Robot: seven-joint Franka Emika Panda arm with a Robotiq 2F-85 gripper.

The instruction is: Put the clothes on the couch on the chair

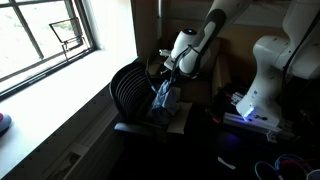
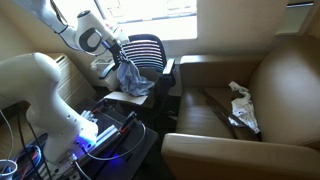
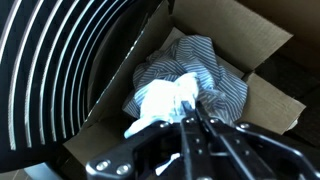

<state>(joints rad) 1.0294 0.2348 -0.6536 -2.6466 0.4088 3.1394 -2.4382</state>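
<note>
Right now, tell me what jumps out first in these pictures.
The gripper is shut on a pale blue garment dangling over the black chair, where an open cardboard box holds striped cloth. Another pale garment lies on the brown couch seat.

At frame right we locate the couch (image 2: 285, 75); its seat carries a pale garment (image 2: 241, 103) beside thin dark strips (image 2: 220, 110). Upper centre, the chair (image 2: 148, 48) seat carries cardboard (image 2: 127, 97).
</note>
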